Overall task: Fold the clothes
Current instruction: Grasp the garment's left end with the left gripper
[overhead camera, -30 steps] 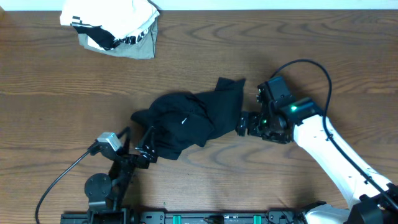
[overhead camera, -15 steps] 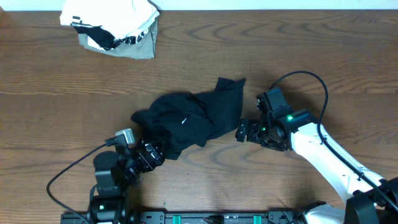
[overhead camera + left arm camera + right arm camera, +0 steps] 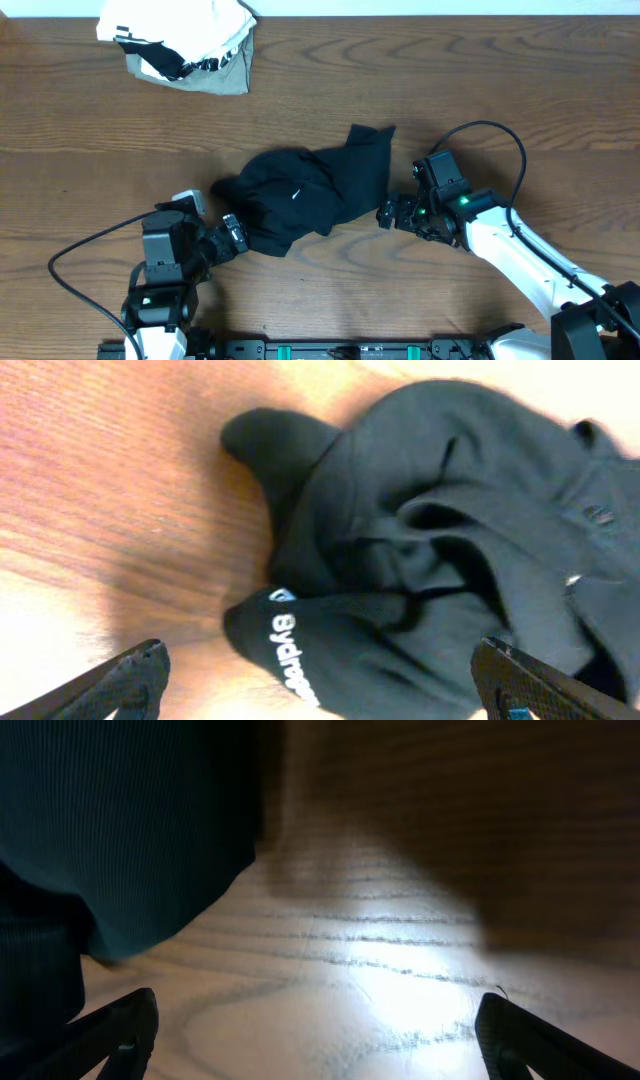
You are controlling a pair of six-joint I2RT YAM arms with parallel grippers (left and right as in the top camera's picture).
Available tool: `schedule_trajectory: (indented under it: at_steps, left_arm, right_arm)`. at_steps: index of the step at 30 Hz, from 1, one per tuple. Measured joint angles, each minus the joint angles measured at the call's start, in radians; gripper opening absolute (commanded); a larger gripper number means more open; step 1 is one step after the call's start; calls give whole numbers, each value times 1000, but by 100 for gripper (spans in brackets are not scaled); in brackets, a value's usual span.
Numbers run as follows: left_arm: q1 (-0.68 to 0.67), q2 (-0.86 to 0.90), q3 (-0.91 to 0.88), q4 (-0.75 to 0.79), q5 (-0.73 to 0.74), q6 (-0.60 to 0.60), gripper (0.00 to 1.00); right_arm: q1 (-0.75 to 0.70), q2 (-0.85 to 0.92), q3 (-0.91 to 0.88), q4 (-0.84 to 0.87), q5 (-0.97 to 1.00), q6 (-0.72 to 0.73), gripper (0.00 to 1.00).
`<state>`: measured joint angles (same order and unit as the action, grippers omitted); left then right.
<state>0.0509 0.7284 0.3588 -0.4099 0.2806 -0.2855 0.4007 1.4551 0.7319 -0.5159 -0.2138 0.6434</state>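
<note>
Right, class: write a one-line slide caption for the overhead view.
Left jaws and right jaws open, flanking a crumpled black garment on a wooden table.

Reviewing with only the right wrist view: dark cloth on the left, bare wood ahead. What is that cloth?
Observer: Overhead shows a black garment crumpled in the middle of the table, unfolded; the right tool stands open at its right edge.
Operator: Where is the other arm?
Observer: The left tool is open at the garment's lower-left edge, facing white lettering on the fabric.
Operator: Anything else out there?
Observer: A white-and-grey bundle lies at the far left corner, apart from the garment.
</note>
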Motion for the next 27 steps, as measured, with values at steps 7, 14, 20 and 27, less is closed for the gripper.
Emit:
schedule_trajectory:
  at_steps: [7, 14, 20, 27]
  left_arm:
    - [0, 133, 0, 34, -30, 67, 98]
    - [0, 290, 1, 150, 2, 85, 99]
    - [0, 360, 1, 172, 33, 92, 92]
    - [0, 367, 1, 162, 40, 103, 85]
  right_arm:
    - [0, 0, -39, 54, 1, 2, 99]
    - [0, 0, -93, 117, 1, 19, 99]
    - [0, -3, -106, 161, 0, 27, 99]
    - [0, -3, -108, 170, 0, 27, 99]
